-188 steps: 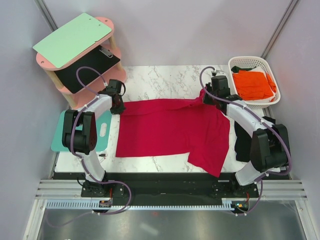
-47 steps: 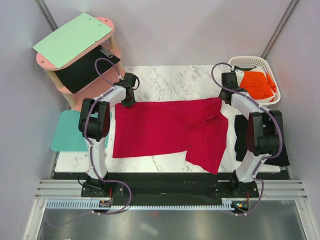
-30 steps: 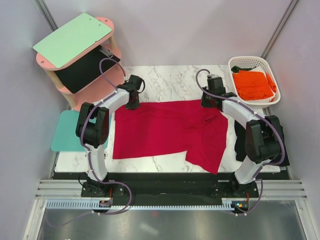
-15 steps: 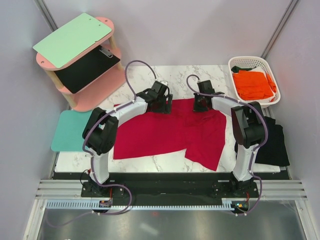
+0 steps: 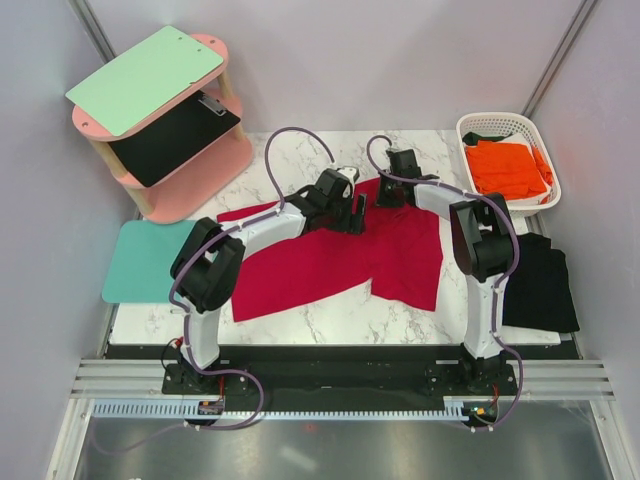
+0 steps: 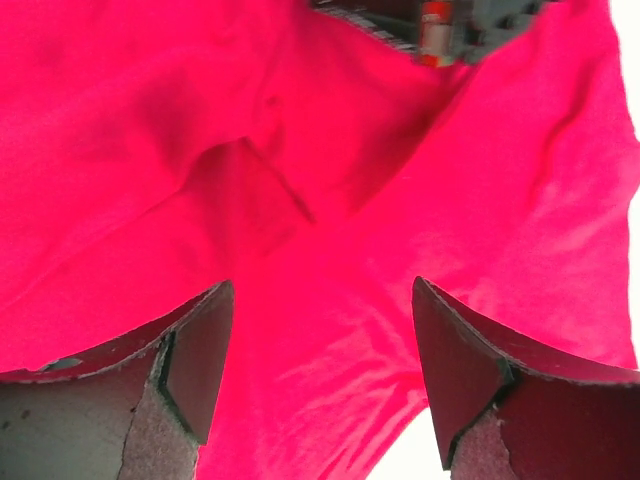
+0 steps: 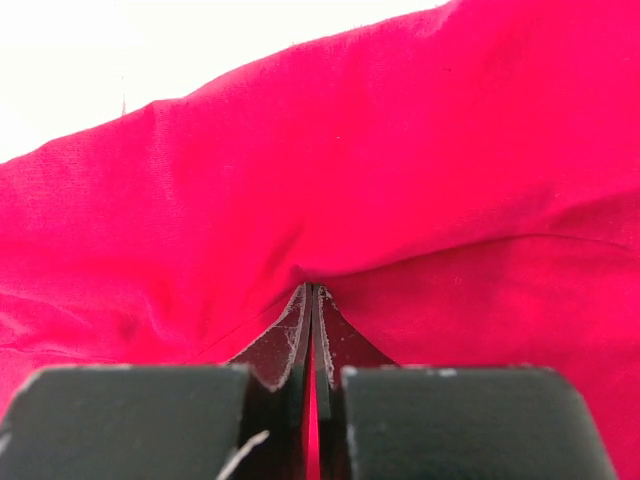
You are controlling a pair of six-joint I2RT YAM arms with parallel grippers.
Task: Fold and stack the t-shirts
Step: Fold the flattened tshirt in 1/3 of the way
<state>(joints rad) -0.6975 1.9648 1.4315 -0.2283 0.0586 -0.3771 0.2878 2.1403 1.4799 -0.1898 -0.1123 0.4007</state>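
The crimson red t-shirt (image 5: 330,255) lies rumpled on the marble table (image 5: 300,160), its far edge drawn in toward the middle. My left gripper (image 5: 352,212) hovers open over that edge, and the wrist view shows red cloth (image 6: 330,200) below the spread fingers (image 6: 200,350) with nothing between them. My right gripper (image 5: 390,195) is shut on a pinched fold of the red t-shirt (image 7: 400,150) at its far edge. The orange t-shirt (image 5: 505,168) lies in the basket. The black t-shirt (image 5: 540,285) rests at the table's right edge.
A white basket (image 5: 478,125) stands at the back right. A pink two-tier shelf (image 5: 200,185) at the back left carries a mint-green board (image 5: 145,78). A teal mat (image 5: 140,260) lies at the left edge. The two grippers are close together.
Both arms swung inward along the shirt's far edge until they nearly meet. The left gripper opened and let go of the cloth. The red shirt's far edge bunched toward the centre.
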